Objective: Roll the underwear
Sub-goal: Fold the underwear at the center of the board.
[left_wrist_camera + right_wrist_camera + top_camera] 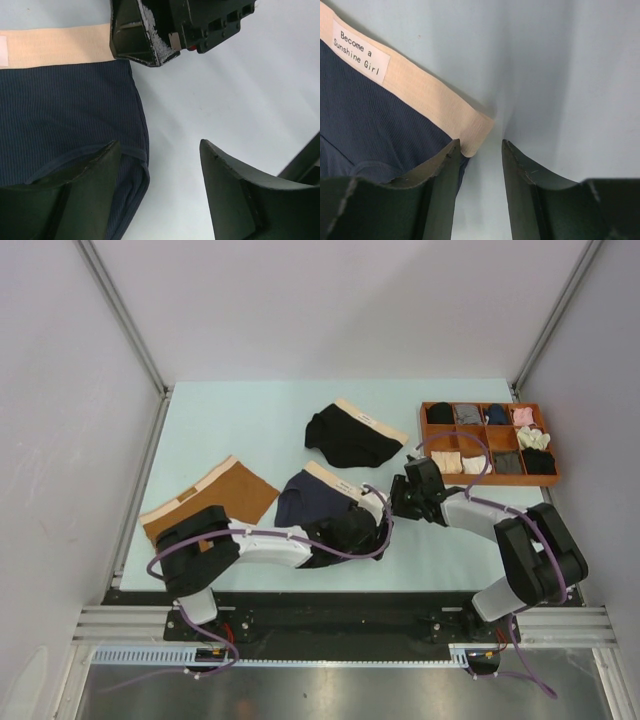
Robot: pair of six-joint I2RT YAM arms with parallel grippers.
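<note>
Right claw point(480, 145) is down, fingers slightly apart at the waistband point(430, 97) corner of the navy briefs point(312, 502). Left claw point(160, 150) gapes wide astride their lower hem. The briefs lie flat on the table point(250, 410), near edge.

My left hand point(159, 145) and right hand point(480, 142) are black; navy briefs point(65, 115) ribbed, waistband point(430, 100) beige; rust-brown briefs point(225, 495); black briefs point(350, 440); desk point(230, 420) pale mint.

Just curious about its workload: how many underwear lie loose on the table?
3. Rust-brown briefs at the left, navy briefs in the middle, black briefs farther back. Small bundles in the wooden tray may include more; I cannot tell.
</note>
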